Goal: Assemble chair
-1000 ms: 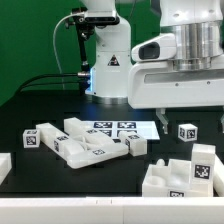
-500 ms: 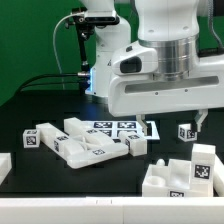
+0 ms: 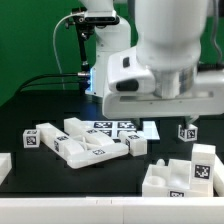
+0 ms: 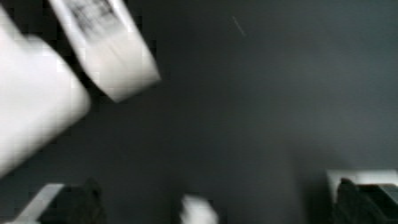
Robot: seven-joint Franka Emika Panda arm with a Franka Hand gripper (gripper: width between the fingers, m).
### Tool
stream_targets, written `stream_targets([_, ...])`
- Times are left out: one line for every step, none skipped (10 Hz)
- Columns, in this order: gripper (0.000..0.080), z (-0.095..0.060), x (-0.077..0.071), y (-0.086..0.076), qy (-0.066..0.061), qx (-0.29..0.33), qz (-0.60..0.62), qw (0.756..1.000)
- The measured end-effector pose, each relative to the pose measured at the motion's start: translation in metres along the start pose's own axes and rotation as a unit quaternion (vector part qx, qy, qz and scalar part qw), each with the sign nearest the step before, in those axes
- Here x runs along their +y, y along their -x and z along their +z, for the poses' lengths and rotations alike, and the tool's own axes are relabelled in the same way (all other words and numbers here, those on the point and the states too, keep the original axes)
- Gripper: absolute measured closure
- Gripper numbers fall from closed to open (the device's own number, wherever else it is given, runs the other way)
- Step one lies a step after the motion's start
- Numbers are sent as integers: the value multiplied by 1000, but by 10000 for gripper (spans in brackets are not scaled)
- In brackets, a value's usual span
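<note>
Several chair parts (image 3: 82, 146): loose on the black table (image 3: 40, 105), none visibly joined; main cluster just in front of the marker board (image 3: 118, 127), toward the exterior view's left.
Tagged block (image 3: 187, 132): beside the marker board on the exterior view's right, upright, apart from the rest.
Large piece (image 3: 172, 180): well in front of the marker board, nearest the camera.
Gripper (image 4: 214, 200): spread wide, empty; dark table and a small white piece between the fingers (image 4: 63, 203) in the blurred wrist view.
Arm (image 3: 165, 60): above the marker board's right end, hiding part of it.
Step in hand, judged: approach for a pick.
Advice: settle before descending; centre one part between the fingers, square to its flat sides; close only once low and clear of neighbours.
</note>
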State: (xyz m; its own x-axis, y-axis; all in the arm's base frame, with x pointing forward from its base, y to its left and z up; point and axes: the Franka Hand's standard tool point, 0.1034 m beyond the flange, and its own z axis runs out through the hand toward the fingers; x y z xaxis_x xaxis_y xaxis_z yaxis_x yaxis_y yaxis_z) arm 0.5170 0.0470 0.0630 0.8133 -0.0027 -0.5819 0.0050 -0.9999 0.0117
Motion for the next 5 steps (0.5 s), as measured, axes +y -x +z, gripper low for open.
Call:
stream_targets([151, 9, 5, 8, 13, -31, -8, 999])
stream_targets([151, 13, 7, 12, 16, -61, -7, 998])
stream_targets([151, 13, 9, 11, 17, -81, -3, 997])
stream_targets([151, 15, 11, 14, 17, -113, 0, 993])
stream_targets([151, 16, 11, 8, 18, -105, 0, 994])
